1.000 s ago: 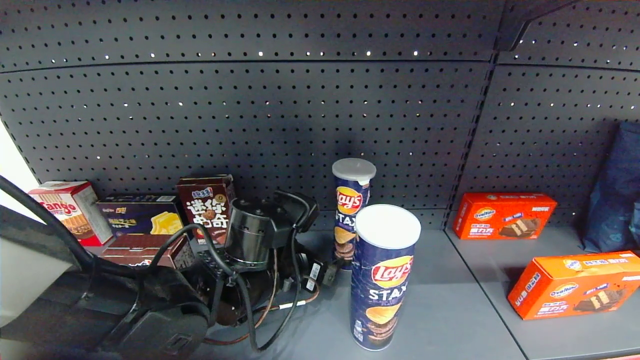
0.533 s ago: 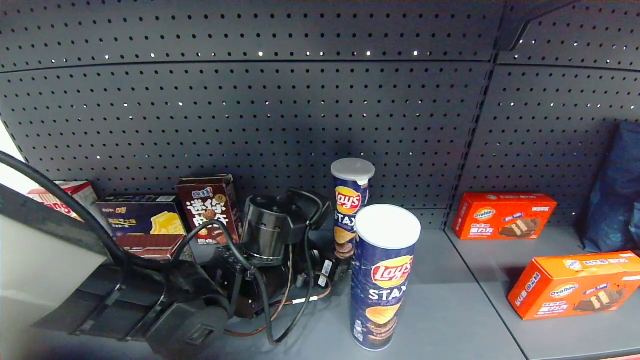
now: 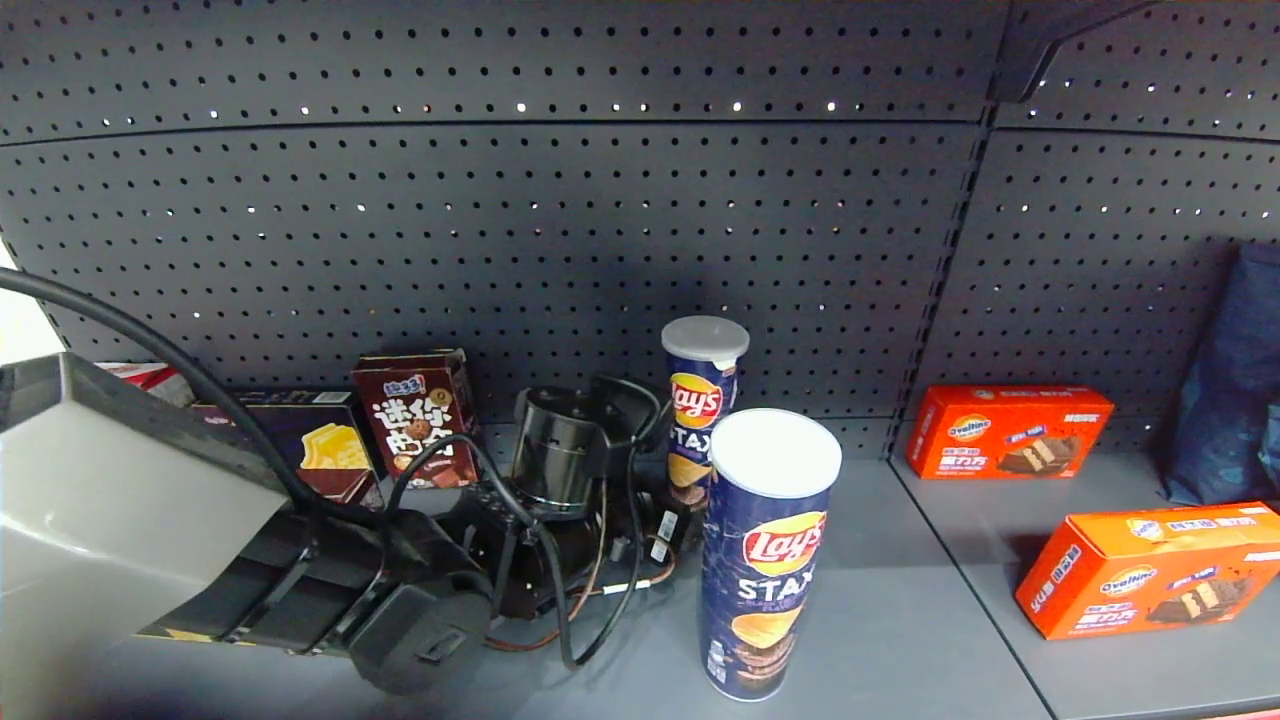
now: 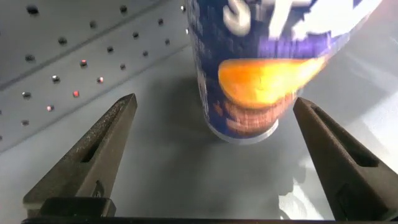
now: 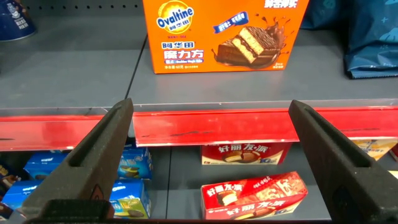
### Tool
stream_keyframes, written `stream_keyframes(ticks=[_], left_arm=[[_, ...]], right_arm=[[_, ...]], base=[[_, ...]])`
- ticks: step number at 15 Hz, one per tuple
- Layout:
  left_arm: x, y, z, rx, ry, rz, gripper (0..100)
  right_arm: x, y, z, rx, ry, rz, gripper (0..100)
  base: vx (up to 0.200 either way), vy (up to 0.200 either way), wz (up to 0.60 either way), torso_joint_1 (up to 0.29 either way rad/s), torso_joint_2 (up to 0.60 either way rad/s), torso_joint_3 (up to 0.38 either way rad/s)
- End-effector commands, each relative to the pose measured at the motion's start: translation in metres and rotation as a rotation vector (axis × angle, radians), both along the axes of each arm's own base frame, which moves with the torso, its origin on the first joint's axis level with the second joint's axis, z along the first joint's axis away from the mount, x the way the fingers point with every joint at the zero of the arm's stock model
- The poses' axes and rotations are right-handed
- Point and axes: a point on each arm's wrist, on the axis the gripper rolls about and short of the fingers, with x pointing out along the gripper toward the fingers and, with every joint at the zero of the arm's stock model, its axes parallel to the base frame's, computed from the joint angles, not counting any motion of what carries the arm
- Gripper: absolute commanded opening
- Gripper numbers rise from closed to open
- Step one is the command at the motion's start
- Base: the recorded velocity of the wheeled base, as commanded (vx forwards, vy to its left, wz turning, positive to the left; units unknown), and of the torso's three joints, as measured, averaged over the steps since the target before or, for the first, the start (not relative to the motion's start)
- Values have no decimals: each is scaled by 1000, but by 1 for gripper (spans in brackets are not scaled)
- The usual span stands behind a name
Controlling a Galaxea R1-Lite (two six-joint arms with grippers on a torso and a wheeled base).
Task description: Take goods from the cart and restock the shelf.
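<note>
Two tall blue chip cans stand on the grey shelf [image 3: 900,620]: one at the back [image 3: 706,385], one nearer the front [image 3: 768,560]. My left arm lies on the shelf, its wrist [image 3: 555,462] just left of the back can. In the left wrist view my left gripper [image 4: 214,102] is open, and a blue chip can [image 4: 249,68] stands upright just beyond its fingertips, untouched. My right gripper [image 5: 209,104] is open with nothing in it, level with the red shelf edge [image 5: 211,124] below an orange box [image 5: 224,34].
A brown cookie box [image 3: 415,410] and a dark box [image 3: 320,440] stand left of my arm. Two orange boxes [image 3: 1005,430] [image 3: 1150,580] and a dark blue bag [image 3: 1230,400] fill the right bay. A pegboard wall [image 3: 600,220] closes the back. Lower-shelf boxes [image 5: 252,193] lie below.
My left arm has slid to the right along the shelf, bringing its wrist closer to the back chip can and covering more of the boxes at the left. The cans have not moved.
</note>
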Motion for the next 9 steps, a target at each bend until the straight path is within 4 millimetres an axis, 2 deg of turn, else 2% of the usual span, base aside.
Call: stream_keyframes(ticks=[1,5,9], left_arm=[[6,-4,-2,-3,-4,4,100],[4,-1,-4,6,5,3,100],[-10,10,-3,20,20,2,100]], right_arm=[[0,0,0,0,1,0,100],[0,0,0,0,1,0,100],[0,0,0,0,1,0,100]], base=[[0,0,0,0,0,0],[0,0,0,0,0,0],[0,0,0,0,0,0]])
